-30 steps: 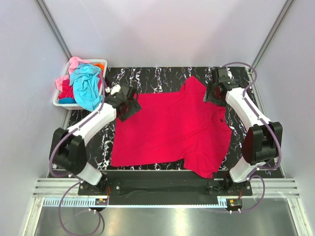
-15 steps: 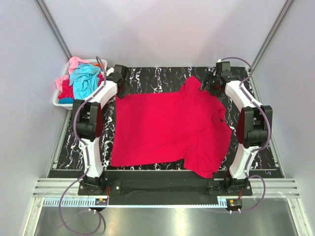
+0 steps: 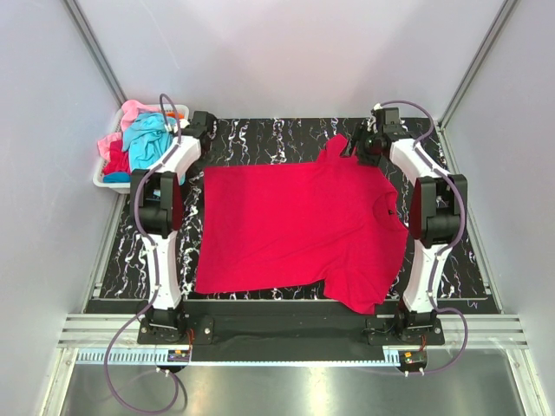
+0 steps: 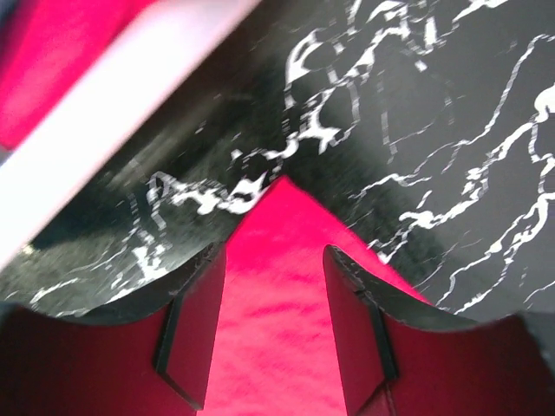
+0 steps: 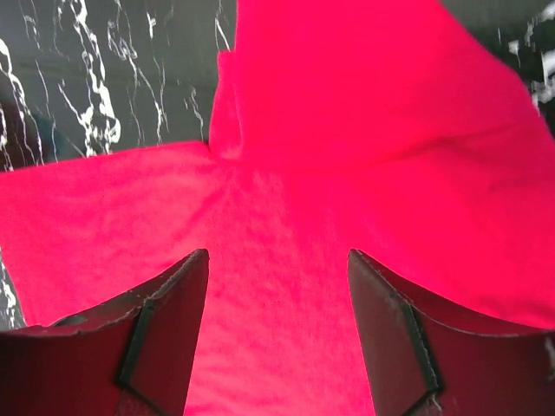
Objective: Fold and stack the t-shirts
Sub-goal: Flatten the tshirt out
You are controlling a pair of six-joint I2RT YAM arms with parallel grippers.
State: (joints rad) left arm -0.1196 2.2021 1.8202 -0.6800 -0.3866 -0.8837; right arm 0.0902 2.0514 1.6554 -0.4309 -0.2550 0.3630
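- Lying spread flat on the black, white-veined tabletop, the crimson t-shirt covers most of the middle. Its hem faces the left side and its collar the right.
- One sleeve points to the far edge. The other reaches close to the near edge of the tabletop.
- The left arm stretches out to the far left corner of the shirt, next to the white basket.
- In the left wrist view the left fingers stand apart, one on each side of the shirt's pointed hem corner. The corner lies flat on the tabletop between them. Whether the pads touch the cloth cannot be told.
- A pale, blurred band crosses the upper left of that view with red beyond it. What it is cannot be told.
- The right arm stretches to the far right, by the far sleeve.
- In the right wrist view the right fingers are spread wide above the place where that sleeve joins the body, pinching nothing. A small fold of cloth sits at the armpit.
- The basket holds a loose heap: a turquoise t-shirt on top, a pink t-shirt behind it, and some red cloth lower down.
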